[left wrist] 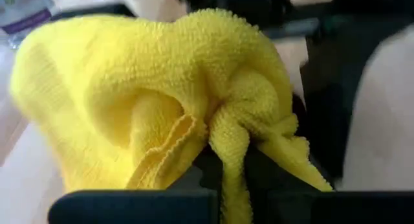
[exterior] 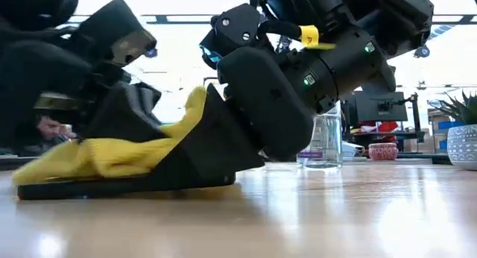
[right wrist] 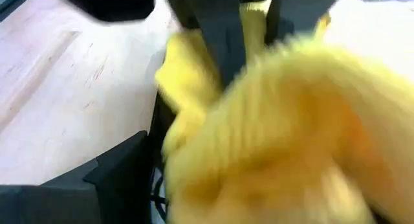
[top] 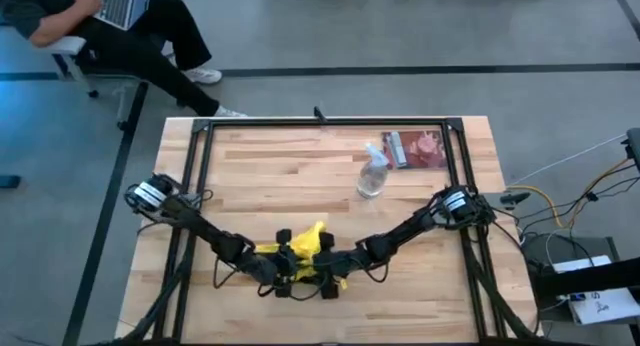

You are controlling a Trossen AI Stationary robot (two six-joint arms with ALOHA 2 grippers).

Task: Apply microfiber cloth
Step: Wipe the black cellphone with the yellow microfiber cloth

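Near edge of table [top: 300, 156]: L gripper [top: 283, 278] and R gripper [top: 326, 276] are meeting over the microfiber cloth [top: 306, 244], which is lying bunched on the wood at front centre. L fingers are pinching a fold of cloth in the left wrist view; R finger state can't be told w/ cloth filling its view. Farther back: spray bottle [top: 372, 173] is standing upright, packet [top: 415, 149] beyond it. Past the table, a seated person [top: 110, 26] is using a laptop.
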